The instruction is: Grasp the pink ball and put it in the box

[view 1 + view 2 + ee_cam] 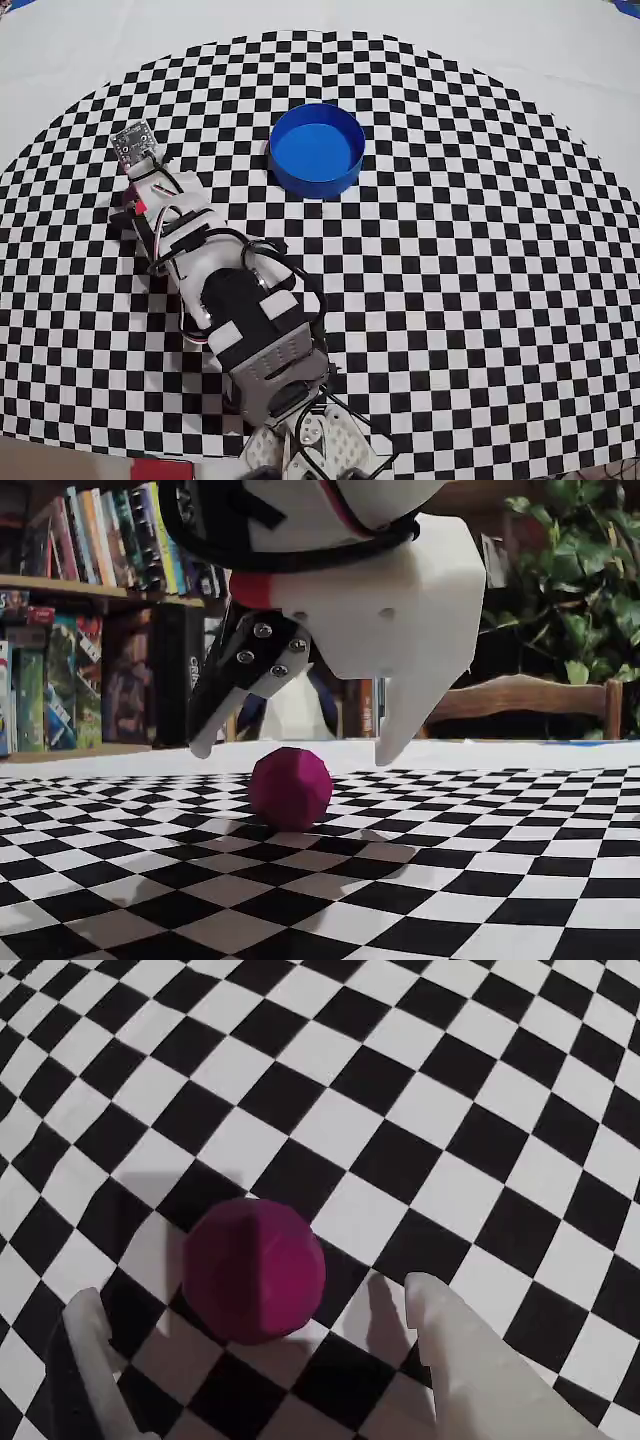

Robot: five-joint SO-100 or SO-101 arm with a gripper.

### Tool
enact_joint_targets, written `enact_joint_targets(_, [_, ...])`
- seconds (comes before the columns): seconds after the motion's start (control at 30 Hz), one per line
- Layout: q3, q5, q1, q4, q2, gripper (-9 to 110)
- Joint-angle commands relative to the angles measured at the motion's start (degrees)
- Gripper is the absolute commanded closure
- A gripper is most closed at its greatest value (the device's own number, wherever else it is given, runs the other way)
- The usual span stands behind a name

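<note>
While its two white plastic fingers hang spread apart, the gripper [290, 750] hovers just above the pink ball [290, 787], gripping nothing. That matte, slightly faceted sphere rests on the checkered cloth [480, 880]. Grasping, carrying and dropping appear undone. Well apart sits the box [317, 148], round, smooth, blue and empty.
</note>
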Motion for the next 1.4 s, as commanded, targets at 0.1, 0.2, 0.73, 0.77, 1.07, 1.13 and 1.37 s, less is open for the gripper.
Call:
enact_joint_targets(0.1, [-2.29,0.26,-0.79,0.26,-0.35,66])
enact_joint_targets(0.2, [-2.55,0.26,-0.79,0.26,-0.79,66])
enact_joint_targets(0.73, [-5.27,0.26,-0.97,0.26,-3.52,66])
enact_joint_targets(0.77, [-5.36,0.26,-0.97,0.26,-3.69,66])
enact_joint_targets(1.07, [-6.33,0.26,-1.23,0.09,-4.83,66])
enact_joint_targets(1.13, [-6.50,0.26,-1.32,0.00,-5.10,66])
enact_joint_targets(1.37, [-7.21,0.26,-1.32,0.00,-5.71,66])
